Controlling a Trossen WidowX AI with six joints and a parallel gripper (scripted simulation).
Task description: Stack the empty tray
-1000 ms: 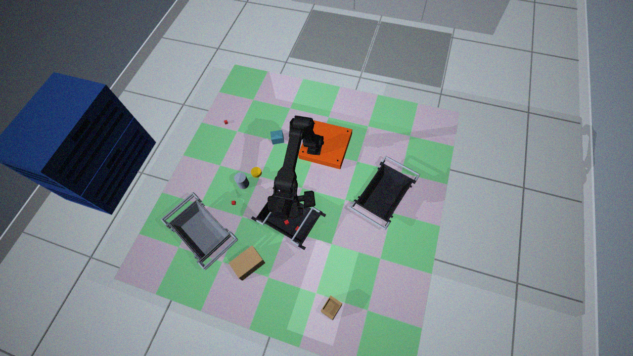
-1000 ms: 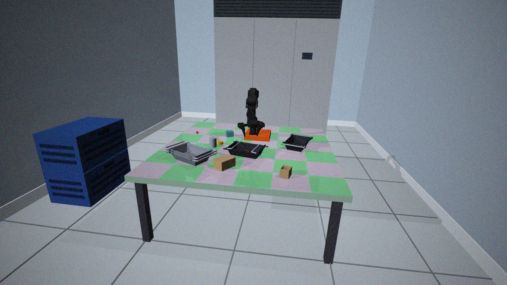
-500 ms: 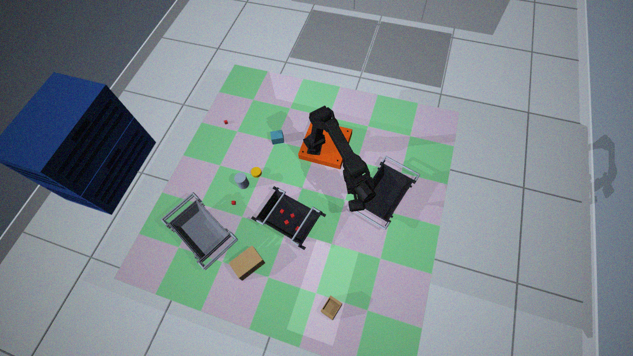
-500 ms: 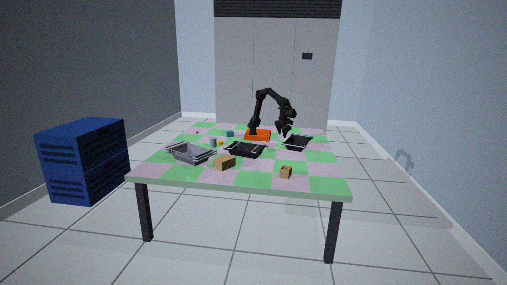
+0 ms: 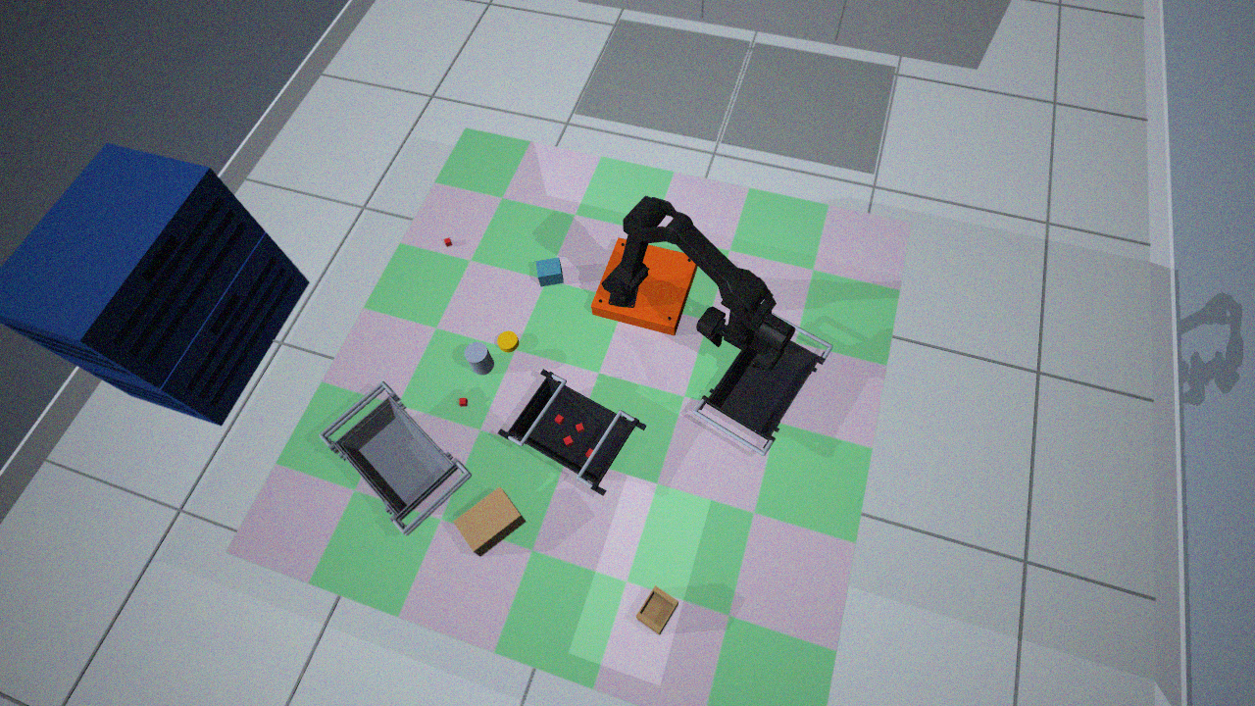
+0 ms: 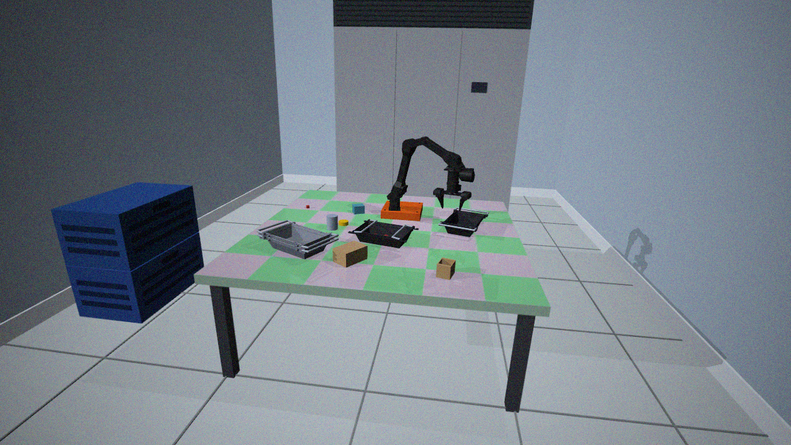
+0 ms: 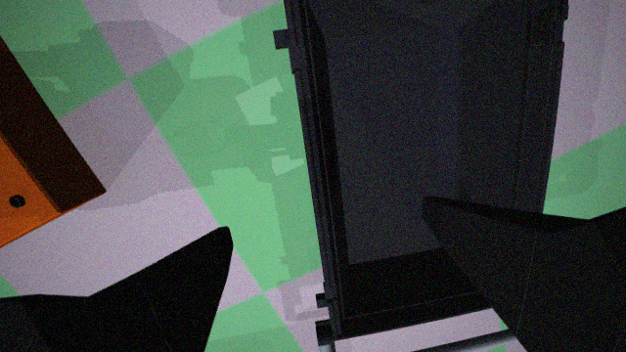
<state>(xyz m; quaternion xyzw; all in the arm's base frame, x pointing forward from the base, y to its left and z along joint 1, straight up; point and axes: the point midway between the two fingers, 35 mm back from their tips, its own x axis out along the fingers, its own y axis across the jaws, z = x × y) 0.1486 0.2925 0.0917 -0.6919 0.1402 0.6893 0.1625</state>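
Note:
The loaded black tray (image 5: 545, 434) (image 6: 387, 241) stands mid-table with several red blocks (image 5: 568, 440) inside. Its left wire bar (image 5: 543, 411) and right wire bar (image 5: 600, 444) both lie across its top. The empty black tray (image 5: 759, 394) (image 6: 464, 226) (image 7: 391, 147) stands upright to the right, its bars swung out over its ends. My gripper (image 6: 452, 207) (image 7: 328, 221) is wide open and empty, pointing down above the empty tray's side nearer the orange base. In the wrist view that long rim runs between the fingertips. The top view hides the fingertips behind the arm.
A grey tray (image 5: 403, 456) (image 6: 301, 251) with bars out stands left. A brown box (image 5: 489, 522) (image 6: 349, 254), small open box (image 5: 657, 610) (image 6: 445, 268), grey cylinder (image 5: 478, 358) (image 6: 332, 222), yellow disc (image 5: 507, 341), blue block (image 5: 549, 271) and two loose red cubes are also on the table.

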